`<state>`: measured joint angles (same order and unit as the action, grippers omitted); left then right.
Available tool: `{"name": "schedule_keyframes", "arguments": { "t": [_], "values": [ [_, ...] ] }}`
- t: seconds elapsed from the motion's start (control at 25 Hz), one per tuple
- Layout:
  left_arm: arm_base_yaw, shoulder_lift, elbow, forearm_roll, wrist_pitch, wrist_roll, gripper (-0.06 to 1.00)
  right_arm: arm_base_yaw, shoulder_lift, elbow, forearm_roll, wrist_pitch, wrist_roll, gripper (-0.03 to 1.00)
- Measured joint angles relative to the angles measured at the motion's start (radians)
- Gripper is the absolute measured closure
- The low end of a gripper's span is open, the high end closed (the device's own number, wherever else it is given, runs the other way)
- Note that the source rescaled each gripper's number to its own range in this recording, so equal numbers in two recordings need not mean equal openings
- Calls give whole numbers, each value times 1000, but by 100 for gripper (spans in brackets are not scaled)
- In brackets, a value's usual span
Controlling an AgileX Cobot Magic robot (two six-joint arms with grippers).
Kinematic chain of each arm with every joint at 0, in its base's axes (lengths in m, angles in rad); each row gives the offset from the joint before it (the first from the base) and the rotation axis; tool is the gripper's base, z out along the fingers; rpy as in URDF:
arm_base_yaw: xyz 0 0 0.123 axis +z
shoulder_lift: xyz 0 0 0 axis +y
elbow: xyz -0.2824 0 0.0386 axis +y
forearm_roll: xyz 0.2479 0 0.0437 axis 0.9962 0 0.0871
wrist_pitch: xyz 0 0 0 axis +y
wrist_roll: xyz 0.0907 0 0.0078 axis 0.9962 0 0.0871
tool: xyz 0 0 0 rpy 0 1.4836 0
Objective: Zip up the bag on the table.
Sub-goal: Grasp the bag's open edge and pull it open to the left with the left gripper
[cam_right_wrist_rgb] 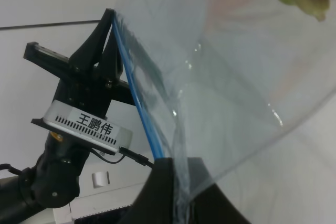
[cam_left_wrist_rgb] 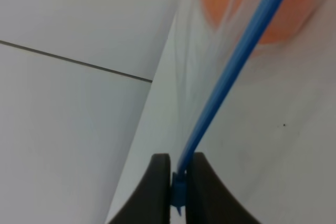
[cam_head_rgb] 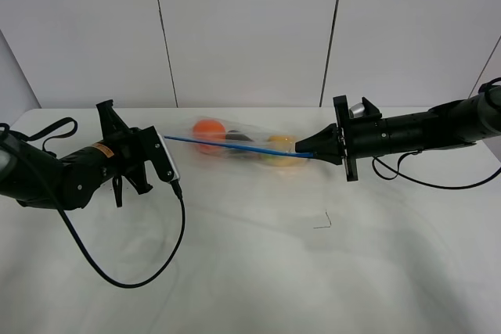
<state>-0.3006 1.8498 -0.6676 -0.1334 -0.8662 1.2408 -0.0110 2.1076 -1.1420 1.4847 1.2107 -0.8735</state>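
Exterior high view: the bag is stretched between both arms near the desk's far edge, about midway between its left and right edges. Left pincer is clenched on one end of the blue zipper strip; right pincer is clenched on the other end. An orange and a yellow fruit show through the plastic.

The bag is thin clear plastic, glossy, wrinkled, catching highlights. Its strip looks like smooth blue plastic. The table underneath is white and matt. My fingers on both sides are matt black, smooth-looking.
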Motion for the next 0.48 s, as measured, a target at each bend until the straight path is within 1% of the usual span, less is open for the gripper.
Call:
{"name": "schedule_keyframes", "arguments": {
  "t": [0.08,0.12,0.16,0.2,0.28,0.32,0.36,0.44,0.48],
  "values": [
    [0,0,0,0,-6,-17,93,0,0,0,0,0,0,97],
    [0,0,0,0,-9,-41,90,0,0,0,-2,0,0,97],
    [2,0,0,-10,-12,-69,84,-3,0,0,-8,0,0,97],
    [9,0,1,-21,-19,-95,75,-4,0,0,-8,0,1,97],
    [19,0,4,-42,-37,-142,50,-8,0,0,-9,0,3,97],
    [20,0,6,-49,-47,-162,32,-8,0,0,-11,0,3,97],
    [20,0,6,-56,-59,-174,19,-8,0,0,-11,0,3,97],
    [20,0,7,-83,-72,-185,5,-8,0,0,-11,0,3,97],
    [20,0,7,-98,-81,-188,1,-8,0,0,-11,0,3,97]
  ]
}}
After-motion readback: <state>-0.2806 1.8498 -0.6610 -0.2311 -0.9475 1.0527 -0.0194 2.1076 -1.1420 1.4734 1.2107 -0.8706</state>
